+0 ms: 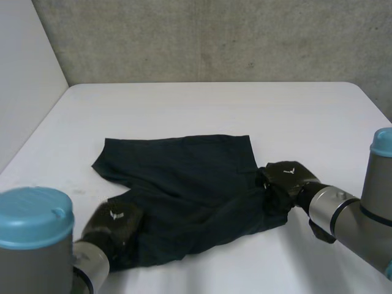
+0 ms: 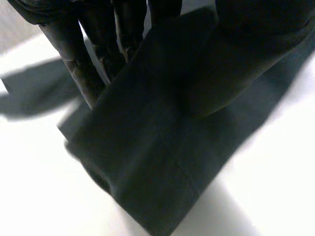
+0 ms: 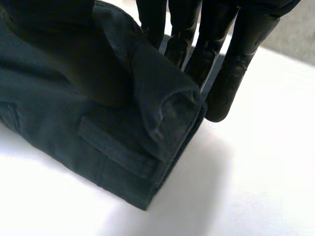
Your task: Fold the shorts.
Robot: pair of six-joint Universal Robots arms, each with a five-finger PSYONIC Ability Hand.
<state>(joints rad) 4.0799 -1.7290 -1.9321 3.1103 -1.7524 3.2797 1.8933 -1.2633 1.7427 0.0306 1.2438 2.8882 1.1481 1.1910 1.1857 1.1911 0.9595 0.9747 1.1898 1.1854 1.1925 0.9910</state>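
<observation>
The dark shorts (image 1: 184, 184) lie flat on the white table (image 1: 214, 110), waistband toward my right arm and legs toward my left. My left hand (image 1: 113, 223) sits at the near leg's hem. In the left wrist view its fingers (image 2: 74, 54) are under the cloth (image 2: 147, 162) and its thumb (image 2: 246, 54) presses on top, pinching the hem. My right hand (image 1: 285, 177) is at the near waistband corner. In the right wrist view the thumb (image 3: 74, 49) lies over the folded waistband (image 3: 113, 147) and the fingers (image 3: 236, 64) stand behind it, pinching it.
A grey wall (image 1: 214, 37) runs along the table's far edge and a pale wall (image 1: 24, 73) stands at the left. Bare white table surrounds the shorts on the far side and along the near edge (image 1: 245, 263).
</observation>
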